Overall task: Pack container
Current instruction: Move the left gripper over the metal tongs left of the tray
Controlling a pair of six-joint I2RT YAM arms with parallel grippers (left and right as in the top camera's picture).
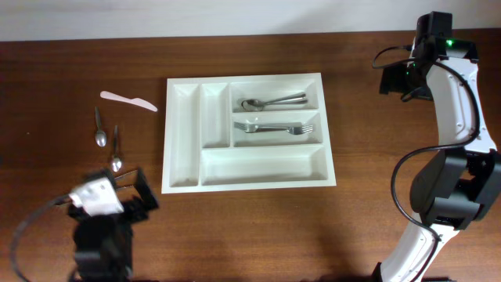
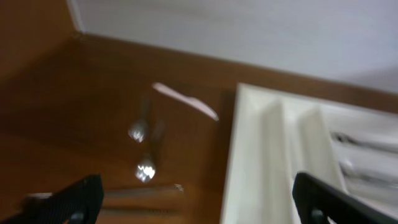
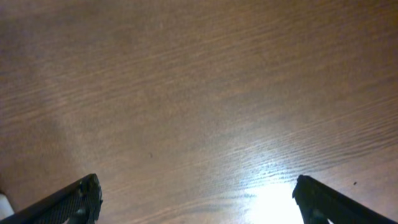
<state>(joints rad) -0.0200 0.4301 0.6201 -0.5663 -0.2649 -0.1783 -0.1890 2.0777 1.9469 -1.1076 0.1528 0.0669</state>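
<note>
Well, from overhead the whole table [image 1: 258, 235] is showing. The container [image 1: 249, 186] is sitting in the middle of it, square to the edges. The left gripper [image 1: 131, 186] is hovering off its near left corner, and the right gripper [image 1: 398, 78] is hanging over bare wood at the far right.

The right wrist camera is seeing only wood grain and a bright glare above its two dark fingertips [image 3: 74, 199], which are standing wide apart, so that claw is open. The left wrist view is blurred, yet it is catching the container's left side and the loose cutlery. Its own fingertips [image 2: 78, 196] are spread just as wide, open too.

Counting what is lying loose on the left, I am seeing one pale knife [image 1: 127, 100], a far spoon [image 1: 99, 128], a near spoon [image 1: 116, 149] and two more thin utensils by the left gripper. Inside the container, at least one steel spoon [image 1: 274, 101] is lying in the far right slot. Overlapping forks [image 1: 270, 126], two I think, are lying in the slot just nearer.

The container is looking white, plastic and rectangular, with five compartments. Two narrow upright slots are on the left and three long horizontal ones are on the right.
</note>
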